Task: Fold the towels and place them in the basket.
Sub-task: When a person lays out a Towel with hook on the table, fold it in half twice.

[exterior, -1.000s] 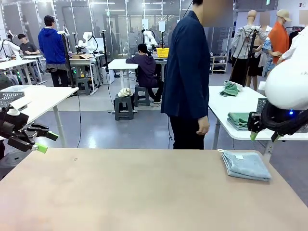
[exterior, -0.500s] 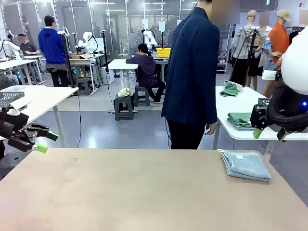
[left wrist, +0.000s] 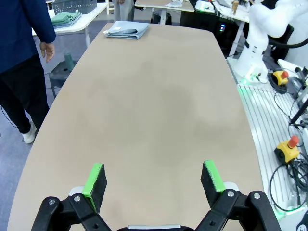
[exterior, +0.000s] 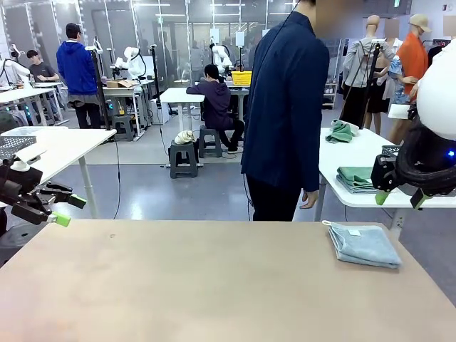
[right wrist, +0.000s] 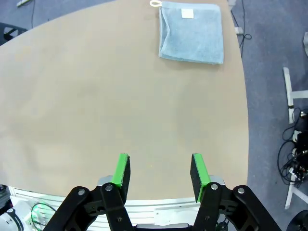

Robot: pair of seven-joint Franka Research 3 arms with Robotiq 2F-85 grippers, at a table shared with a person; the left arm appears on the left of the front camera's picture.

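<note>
Behind table (exterior: 214, 285), person (exterior: 285, 107) near towel (exterior: 363, 244)

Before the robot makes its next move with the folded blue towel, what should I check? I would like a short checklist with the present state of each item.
1. Blue towel is folded and lies flat on the table: ok, near the far right corner.
2. Left gripper is open and empty: ok.
3. Right gripper is open and empty: ok, nothing between its pads.
4. Person's hand is away from the towel: ok, it hangs beyond the far edge.
5. Basket is in reach: cannot tell; a grey mesh basket stands on a side table, and whether it is the right one is unclear.
</note>
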